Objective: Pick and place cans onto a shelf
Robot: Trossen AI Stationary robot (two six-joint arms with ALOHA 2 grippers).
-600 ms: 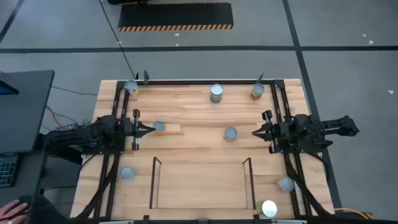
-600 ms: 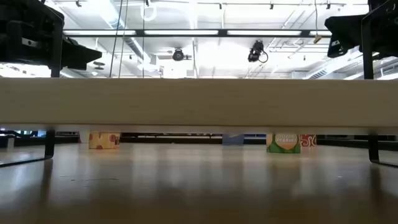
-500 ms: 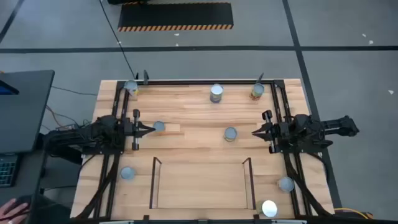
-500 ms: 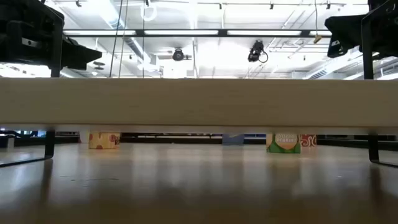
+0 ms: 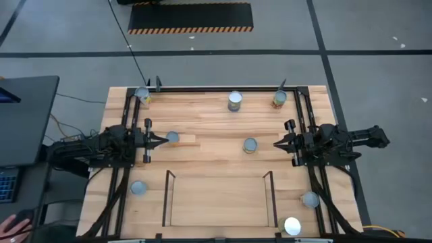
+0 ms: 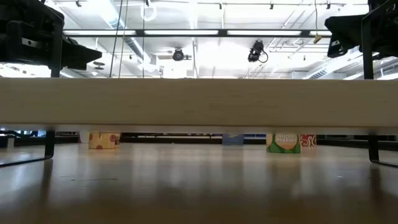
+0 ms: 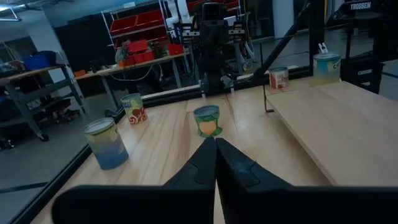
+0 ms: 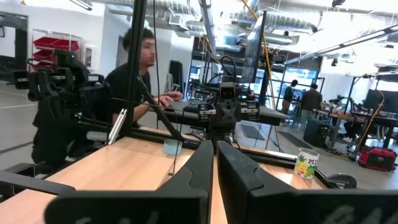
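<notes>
Cans: eight stand scattered on the table, none on the shelf. One sits at the far left corner (image 5: 142,94), one at the middle of the far edge (image 5: 234,100), one with a yellowish label near the far right corner (image 5: 279,99). One stands mid-table (image 5: 250,145), another just in front of the left gripper's tips (image 5: 173,138). One is near the left edge beside the shelf (image 5: 138,188), one near the right edge (image 5: 310,199), and a bright white-topped one at the near edge (image 5: 291,225).
Shelf (image 5: 217,198): light-wood bay between thin dark rails, at the middle of the table's near edge, nothing in it.
Left gripper (image 5: 162,140): at the table's left side, pointing inward, fingers pinched together, holding nothing.
Right gripper (image 5: 277,144): at the right side, facing the left one, fingers likewise closed and bare.
Table (image 5: 209,121): pale wood planks inside a black frame.
Person (image 8: 134,68): beyond the table, seen from the right wrist view, hand reaching forward.
</notes>
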